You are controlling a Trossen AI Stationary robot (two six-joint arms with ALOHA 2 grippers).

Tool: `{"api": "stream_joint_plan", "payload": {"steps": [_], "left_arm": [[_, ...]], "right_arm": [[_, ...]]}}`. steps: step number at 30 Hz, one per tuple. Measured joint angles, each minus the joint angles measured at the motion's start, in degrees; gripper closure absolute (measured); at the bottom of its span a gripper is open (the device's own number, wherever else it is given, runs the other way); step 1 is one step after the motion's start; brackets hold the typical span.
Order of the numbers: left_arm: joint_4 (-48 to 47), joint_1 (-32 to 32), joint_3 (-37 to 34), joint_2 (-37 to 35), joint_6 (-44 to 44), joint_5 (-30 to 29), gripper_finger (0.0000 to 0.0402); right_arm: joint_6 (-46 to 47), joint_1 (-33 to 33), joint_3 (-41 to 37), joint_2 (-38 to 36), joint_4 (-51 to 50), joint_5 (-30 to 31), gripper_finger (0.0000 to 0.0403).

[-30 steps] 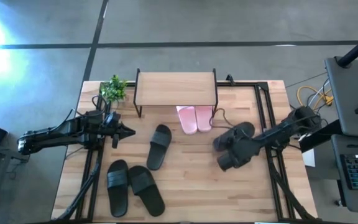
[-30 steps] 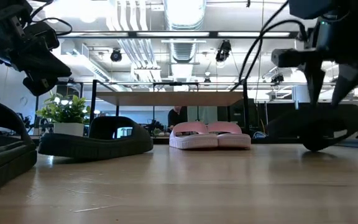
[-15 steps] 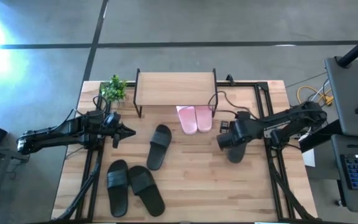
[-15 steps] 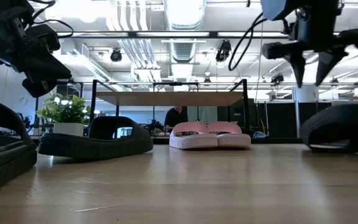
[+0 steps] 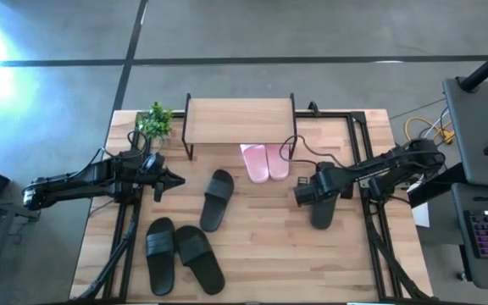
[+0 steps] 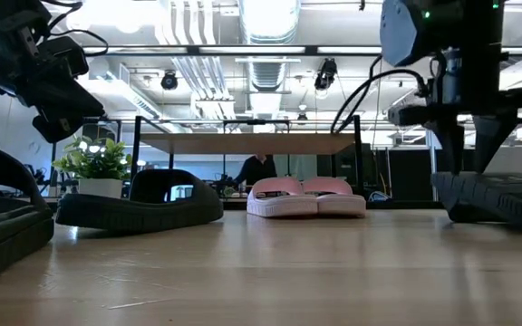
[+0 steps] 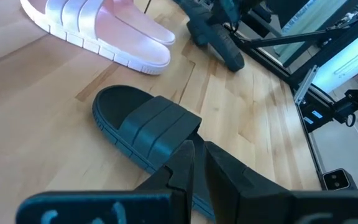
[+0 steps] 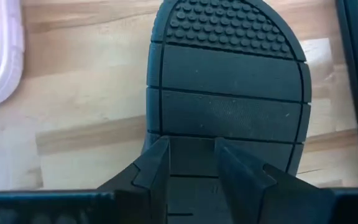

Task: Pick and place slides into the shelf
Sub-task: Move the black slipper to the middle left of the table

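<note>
The light pink pair of slides (image 5: 265,161) lies under the shelf's (image 5: 240,121) right end. One black slide (image 5: 322,212) lies sole up to their right. My right gripper (image 8: 191,158) stands open over its ribbed sole, pointing steeply down. Another black slide (image 5: 217,200) lies mid-table, and a black pair (image 5: 180,254) near the front left. Left of the mid-table slide, my left gripper (image 7: 194,158) hangs shut and holds nothing. My right gripper comes from above at the upturned sole (image 8: 229,106) of the black slide, its fingers (image 6: 451,163) apart over the ribbed part. The slide lies flat on the table. Whether the fingertips touch the sole, I cannot tell.
A small potted plant (image 5: 154,121) stands at the shelf's left end. Black frame rails (image 5: 367,169) and cables run along the table's right and left sides. Bare wood (image 5: 261,246) lies between the black slides.
A second ago my right gripper's fingers were on the black slide. Half a second ago they stood above it and clear of it. The slide now lies flat, sole up, a little nearer the table's front edge. The gripper has since come down over it.
</note>
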Motion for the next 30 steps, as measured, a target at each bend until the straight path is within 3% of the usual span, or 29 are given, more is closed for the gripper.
{"api": "stream_joint_plan", "payload": {"steps": [8,15,17,20,24,26,30], "left_arm": [[0.08,0.00,0.00,0.06,0.03,-0.02,0.0380],[0.29,0.00,0.00,0.77,1.90,-0.10,0.0380],[0.00,0.02,0.00,0.88,1.90,-0.20,0.0380],[0.01,0.02,-0.02,0.96,1.88,-0.20,0.0380],[0.05,0.00,-0.02,0.87,1.79,-0.20,0.0380],[0.12,0.02,-0.02,0.93,1.81,-0.20,0.0380],[0.15,0.02,-0.02,0.90,1.92,-0.22,0.0380]], "right_arm": [[-0.59,3.99,1.53,0.84,3.61,-2.26,0.0305],[-11.18,5.14,2.06,6.35,39.19,-5.98,0.0308],[-12.34,5.72,3.68,8.74,43.96,-5.27,0.0308],[-12.73,7.05,8.97,10.84,40.88,-1.55,0.0308],[-14.25,8.60,17.93,10.93,28.26,0.22,0.0308],[-13.51,9.35,22.92,10.93,17.06,3.17,0.0308],[-0.22,10.42,30.57,10.98,-8.89,8.09,0.0308]]}}
